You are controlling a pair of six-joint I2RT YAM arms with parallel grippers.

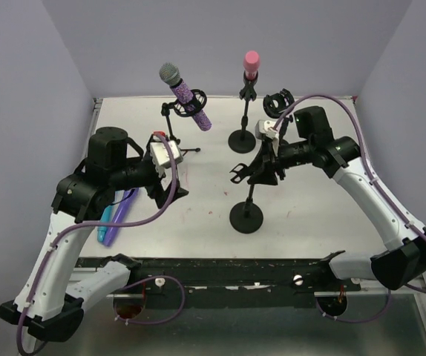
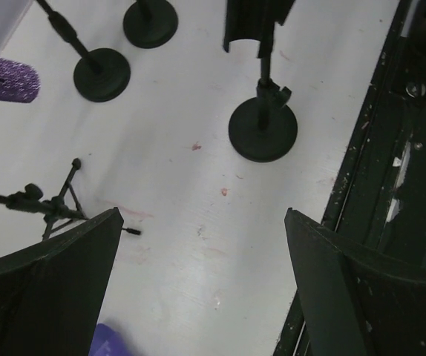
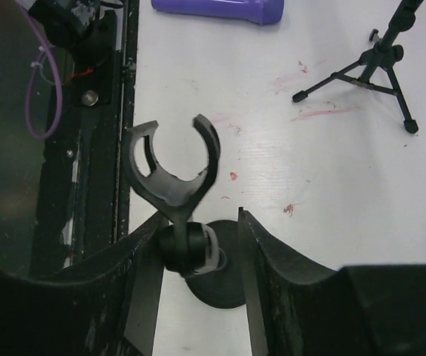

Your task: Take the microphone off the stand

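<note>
Right now my left gripper hangs wide apart and empty, pointed nearer level than down. My right gripper is half apart, straddling the swivel joint of the front stand. One finger looks to touch the joint while a gap shows on the other side, so I judge it not clamped. The clip above that joint is bare.

What the next move turns on is the purple mic, seated in the tripod. It lies ahead of my left gripper and a little to its right. Its long axis is tilted, with the mesh head high and toward the far left and the tail low and toward the right. My left arm is the nearer one, so I would come at the mic across its body, not along it. The pink mic stands upright in a round-base stand at the back, closer to my right arm.

By count there are four stands: one tripod and three on round bases. Two mics are seated in stands. Two clips are bare, the front one and a rear clip. One loose mic lies flat by my left arm, with a blue thing beside it that I cannot identify.
</note>
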